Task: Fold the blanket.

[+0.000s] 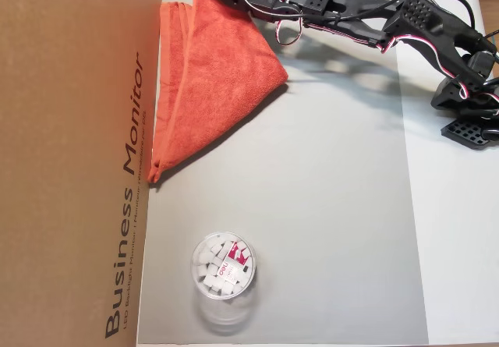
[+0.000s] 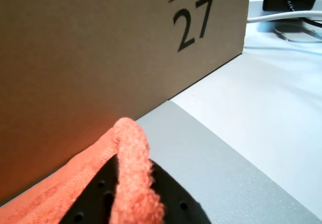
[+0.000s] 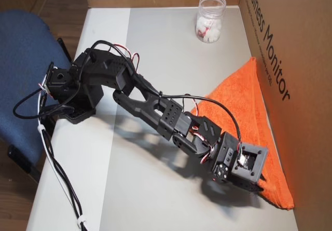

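The arm [image 3: 155,106] stretches low across the mat [image 1: 312,207], its gripper [image 2: 132,194] clamped on a blanket [image 1: 218,74] edge beside the box [image 1: 70,129]. The blanket lies folded in a triangle along the mat's box-side edge.

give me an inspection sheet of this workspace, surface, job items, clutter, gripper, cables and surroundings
Surface: grey mat on a white table.
Job's things: orange blanket folded into a triangle, lying along the cardboard box.
Clutter: clear jar of white pieces, standing on the mat, apart from the blanket.
Gripper: gripper shut on a blanket edge in the wrist view.
Cables: red-white wires along the arm; a white cable down the table edge.
Surroundings: blue chair beside the table.
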You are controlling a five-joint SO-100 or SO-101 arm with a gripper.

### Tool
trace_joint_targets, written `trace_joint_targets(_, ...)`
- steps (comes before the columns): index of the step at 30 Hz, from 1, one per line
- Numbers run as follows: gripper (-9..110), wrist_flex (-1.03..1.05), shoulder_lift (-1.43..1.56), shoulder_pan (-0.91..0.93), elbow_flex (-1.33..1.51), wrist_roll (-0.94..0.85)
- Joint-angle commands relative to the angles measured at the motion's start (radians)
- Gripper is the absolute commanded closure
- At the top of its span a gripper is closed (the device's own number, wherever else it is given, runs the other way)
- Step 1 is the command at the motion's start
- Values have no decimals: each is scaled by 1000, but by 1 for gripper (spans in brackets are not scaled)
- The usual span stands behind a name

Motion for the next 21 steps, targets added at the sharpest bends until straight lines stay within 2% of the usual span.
trace_joint_targets(1,102,-8,17,20,-37,20)
trace_joint_targets(9,102,-8,17,23,2,302)
trace_joint_targets(15,101,-17,17,12,11,353)
trace_joint_targets(21,82,-25,17,5,5,402)
